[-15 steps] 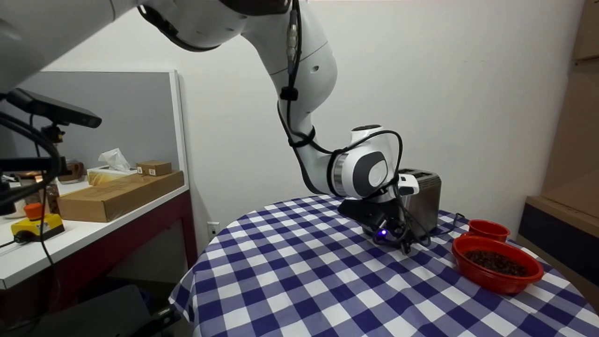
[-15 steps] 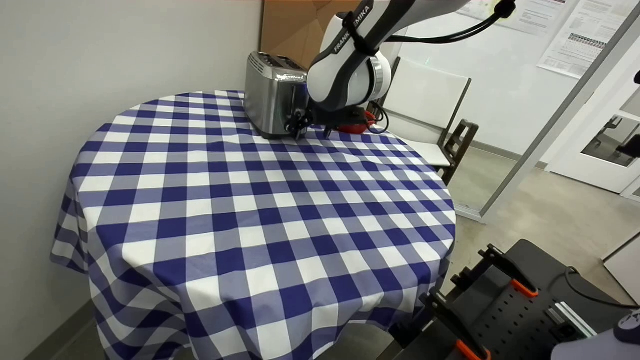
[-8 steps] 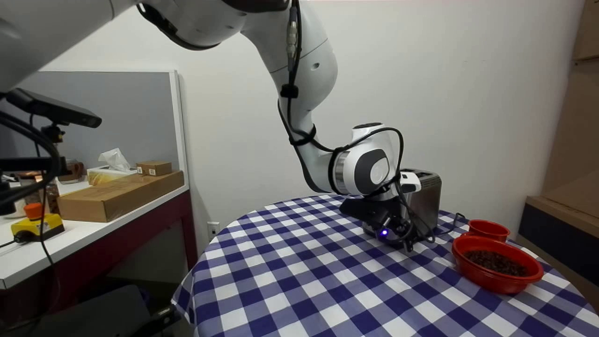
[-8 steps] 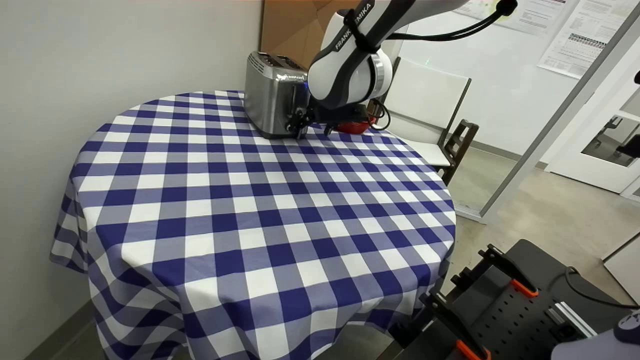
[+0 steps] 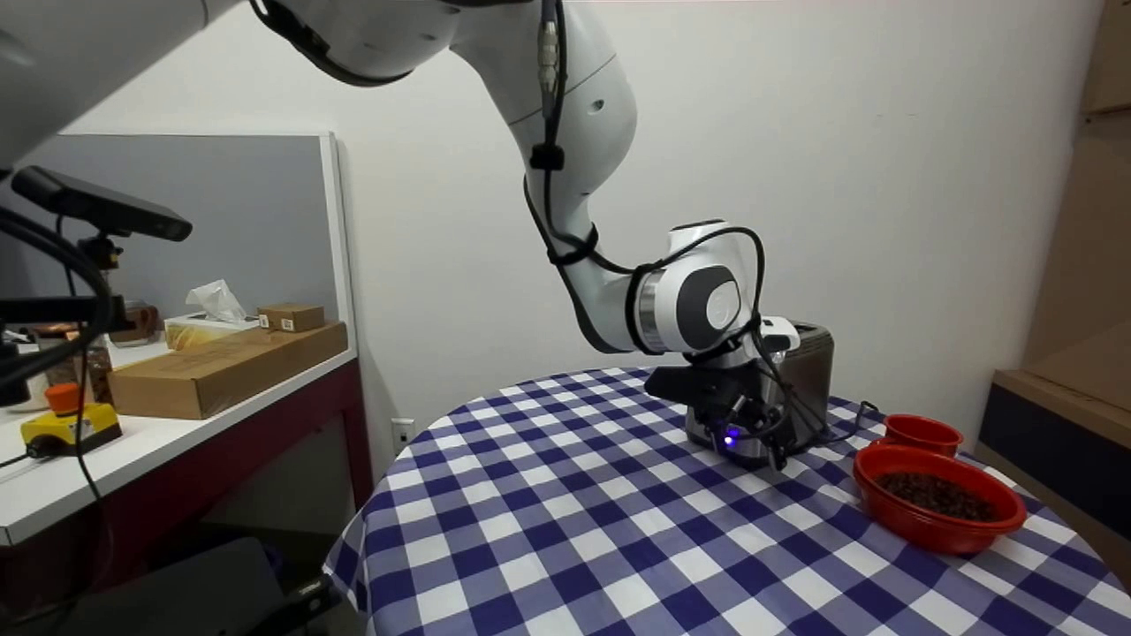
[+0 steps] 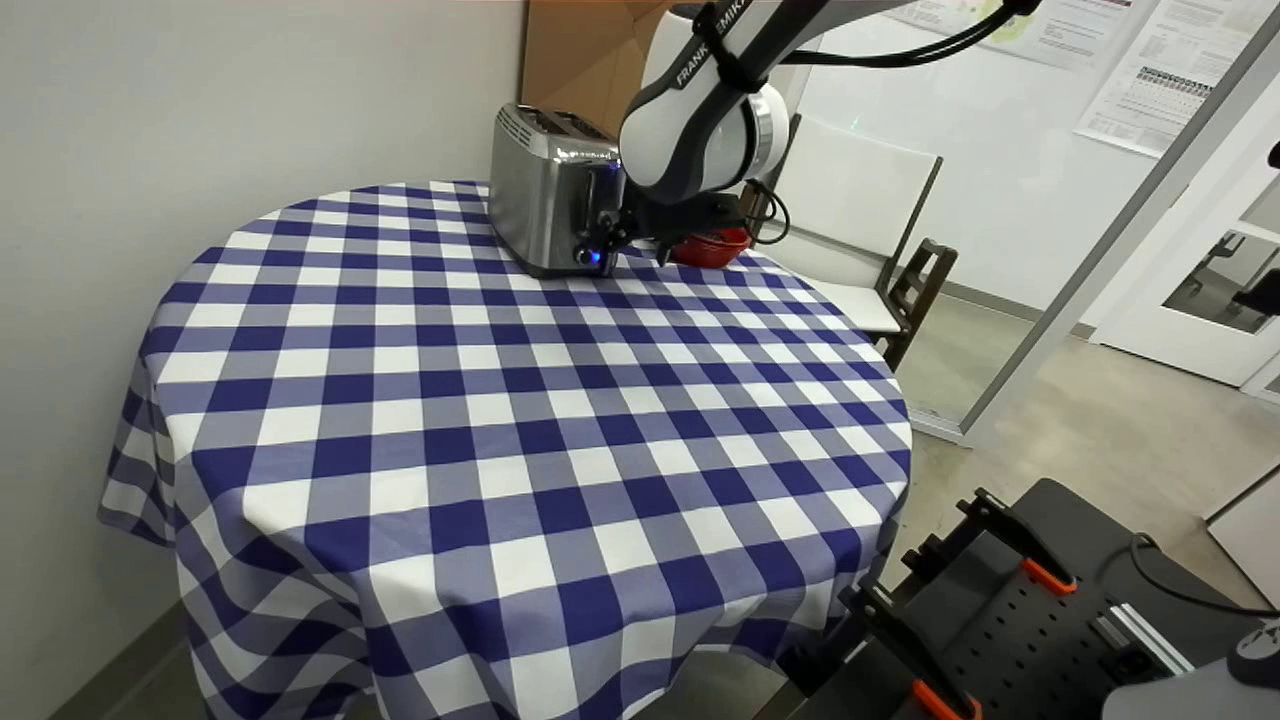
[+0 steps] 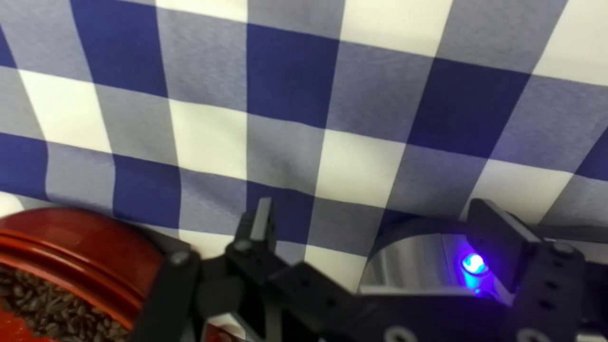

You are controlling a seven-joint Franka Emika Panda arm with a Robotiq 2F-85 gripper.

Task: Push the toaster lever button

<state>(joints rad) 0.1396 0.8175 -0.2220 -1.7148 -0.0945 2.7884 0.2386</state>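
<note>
Toaster (image 6: 520, 195): upright just beside the gripper (image 7: 373, 204), control end facing it, long axis leading away along the slots (image 6: 580, 124).
Fingers (image 7: 503, 242): spread apart.
Checked cloth (image 6: 500, 400): reaches past the tool to a rounded edge.
Red bowl (image 7: 80, 242): near, opposite the toaster.
Lever: hard to make out; arm (image 5: 588, 132) partly covers the toaster.

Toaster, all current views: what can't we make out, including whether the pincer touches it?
Lever: not identifiable; arm and pincer cover part of the toaster in both exterior views.
Contact: a finger overlaps the toaster in the wrist view, depth unclear; too small in both exterior views.
Toaster top: in the wrist view, behind the pincer or past the lower edge.
Slots: insides too dark in an exterior view.
</note>
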